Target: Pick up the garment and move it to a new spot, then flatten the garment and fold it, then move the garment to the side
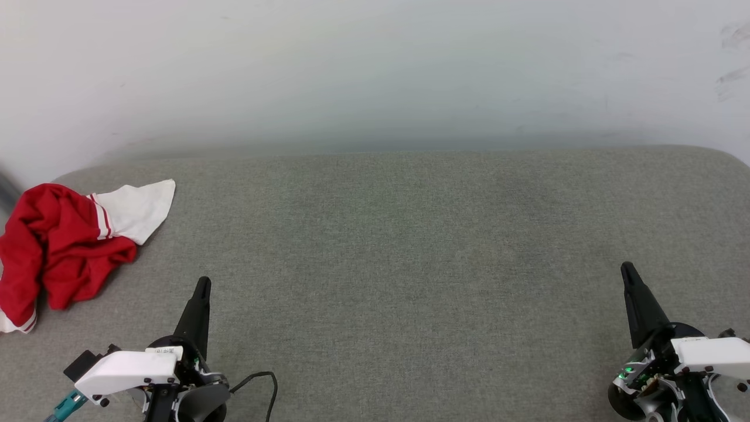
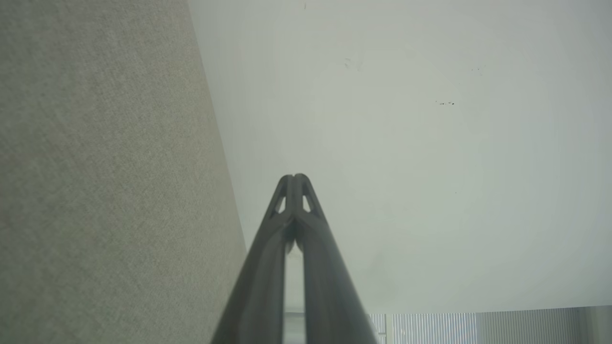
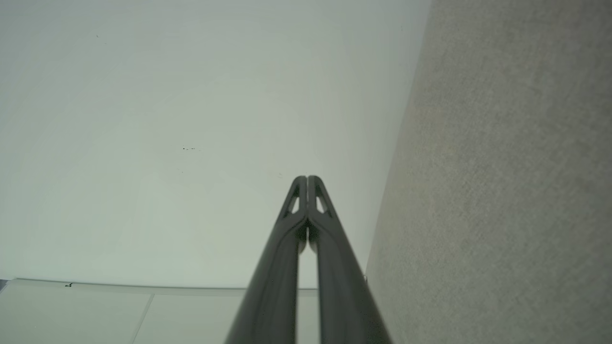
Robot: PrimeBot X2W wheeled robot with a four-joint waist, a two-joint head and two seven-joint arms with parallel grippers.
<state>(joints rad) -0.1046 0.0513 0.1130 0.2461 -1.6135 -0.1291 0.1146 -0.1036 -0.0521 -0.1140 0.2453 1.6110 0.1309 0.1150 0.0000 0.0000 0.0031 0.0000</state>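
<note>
Garment (image 1: 64,240): crumpled red heap, one white sleeve (image 1: 140,208) spread out, lying at the far-left edge of the grey pad (image 1: 410,264). Left gripper (image 1: 202,285) and right gripper (image 1: 627,269): fingers pressed together, holding nothing, neither touching the cloth. Judged best: open the left one, reach left, pinch a thick red fold, lift clear. Wrist label (image 1: 167,351): print too small to read; no lettering shows on the garment.

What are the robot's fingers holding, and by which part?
Nothing. The left gripper and right gripper are both shut with empty fingers; the garment lies crumpled and untouched at the left of the grey surface.
</note>
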